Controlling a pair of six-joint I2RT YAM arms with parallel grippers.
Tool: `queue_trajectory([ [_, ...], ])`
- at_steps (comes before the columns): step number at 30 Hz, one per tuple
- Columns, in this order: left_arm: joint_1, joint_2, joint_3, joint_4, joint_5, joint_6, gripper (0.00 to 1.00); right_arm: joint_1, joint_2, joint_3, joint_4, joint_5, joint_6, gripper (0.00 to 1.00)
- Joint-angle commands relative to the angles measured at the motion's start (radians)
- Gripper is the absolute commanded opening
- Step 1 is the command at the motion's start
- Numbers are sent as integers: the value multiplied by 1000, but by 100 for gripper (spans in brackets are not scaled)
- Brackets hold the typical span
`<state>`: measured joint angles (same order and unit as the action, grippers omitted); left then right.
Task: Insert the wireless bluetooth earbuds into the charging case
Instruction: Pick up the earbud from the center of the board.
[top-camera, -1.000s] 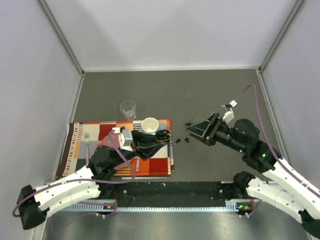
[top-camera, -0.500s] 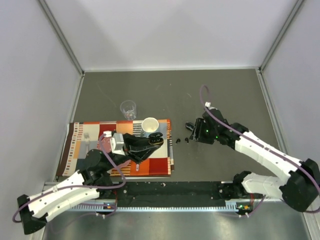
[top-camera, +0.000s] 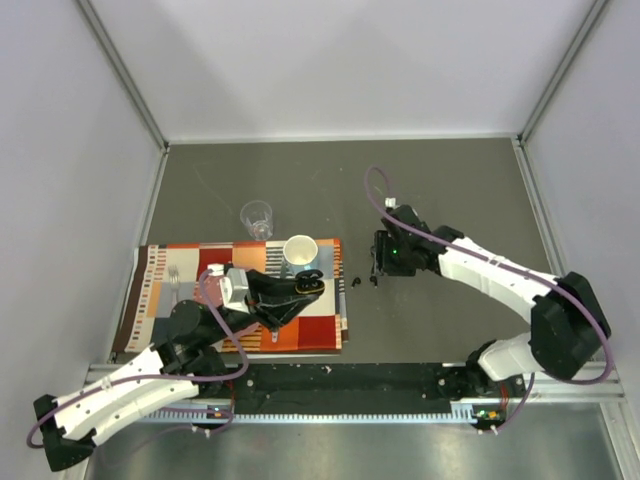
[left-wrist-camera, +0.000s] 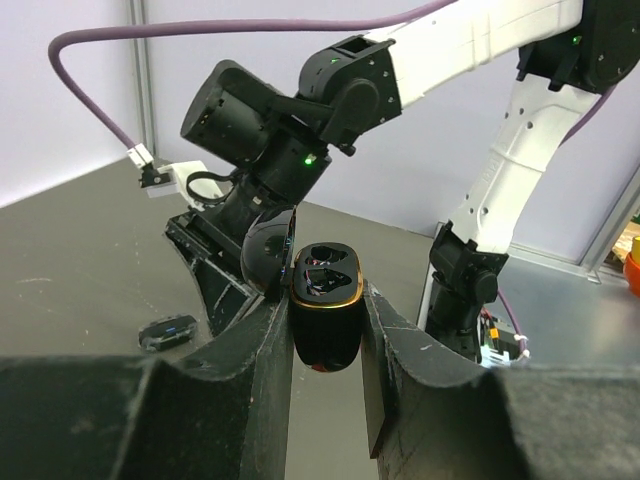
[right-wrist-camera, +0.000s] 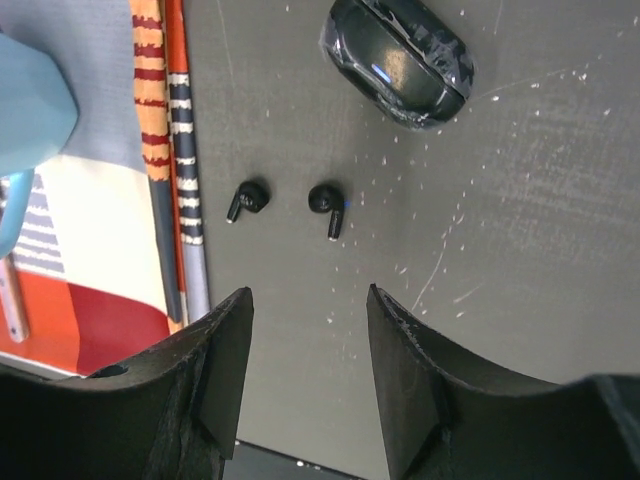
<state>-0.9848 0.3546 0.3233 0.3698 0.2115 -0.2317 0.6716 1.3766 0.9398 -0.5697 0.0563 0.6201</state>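
Earbuds (right-wrist-camera: 327, 207), two, black, lying on bare table (right-wrist-camera: 520, 260) just beyond the right hand's (right-wrist-camera: 308, 300) fingertips, one nearer its left finger beside the striped placemat (right-wrist-camera: 165, 150). Right hand: fingers partly open, holding nothing, poised above the pair. Closed case (right-wrist-camera: 397, 62): farther out, past the buds. Charging case (left-wrist-camera: 325, 285): open, upright, clamped between the left hand's (left-wrist-camera: 326, 345) fingers. Step, as judged: reaching for the first bud. Next move calls for descent and a fine, centred pinch on one tiny bud. Right wrist view best separates the buds; left wrist view best shows the case's open sockets, contents unclear.
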Motion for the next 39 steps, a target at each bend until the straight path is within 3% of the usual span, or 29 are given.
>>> queue_trajectory([
  [1,-3,-29,28,-14,-3,-1,0,16,56,70,30,28,-23,50],
  [15,-3,-97,39,-121,-37,26,0,49,266,166,53,88,-30,45],
  [39,-3,-109,31,-135,-46,28,0,66,366,166,51,129,-6,36],
])
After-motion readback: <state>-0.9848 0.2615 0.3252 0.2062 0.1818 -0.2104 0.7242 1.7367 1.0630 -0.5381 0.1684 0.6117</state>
